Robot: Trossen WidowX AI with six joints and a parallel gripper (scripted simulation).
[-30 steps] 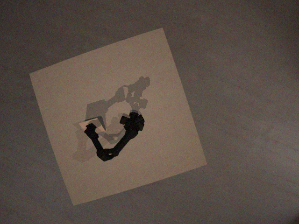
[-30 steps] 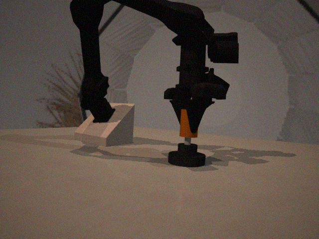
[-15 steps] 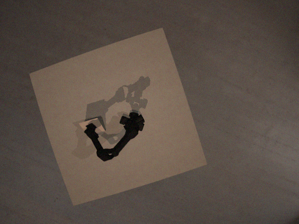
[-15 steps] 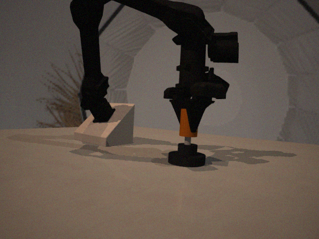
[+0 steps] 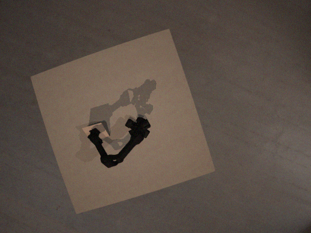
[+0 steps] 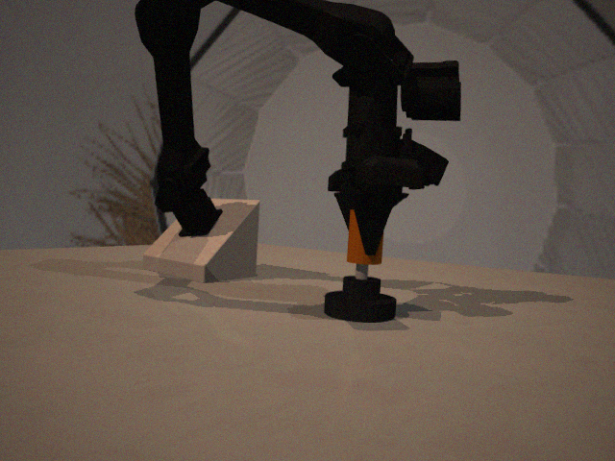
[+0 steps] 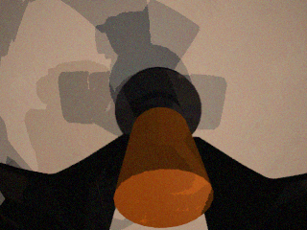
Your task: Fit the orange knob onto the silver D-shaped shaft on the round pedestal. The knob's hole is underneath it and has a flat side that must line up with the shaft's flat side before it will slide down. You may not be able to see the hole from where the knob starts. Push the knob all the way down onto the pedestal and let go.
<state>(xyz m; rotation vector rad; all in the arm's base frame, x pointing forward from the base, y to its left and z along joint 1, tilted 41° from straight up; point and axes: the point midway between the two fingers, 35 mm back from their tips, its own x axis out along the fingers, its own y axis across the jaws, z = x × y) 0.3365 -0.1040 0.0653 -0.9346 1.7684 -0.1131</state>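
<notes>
The orange knob (image 6: 354, 248) (image 7: 160, 149) is upright between the fingers of my gripper (image 6: 368, 248) (image 7: 160, 142), which is shut on it. The silver shaft (image 6: 361, 271) shows as a short length between the knob's lower edge and the black round pedestal (image 6: 359, 306) (image 7: 127, 103). The knob stands directly over the shaft, with a gap between it and the pedestal's raised collar. The knob's hole and the flat sides are hidden, and I cannot tell whether the shaft's tip is inside the hole. In the top view the arm hides knob and pedestal.
The arm's base stands on a pale wedge-shaped block (image 5: 87, 129) (image 6: 238, 248), left of the pedestal in the exterior view. Both rest on the square tan table top (image 5: 160, 62) (image 6: 298, 387). Shadows of the arm fall around the pedestal.
</notes>
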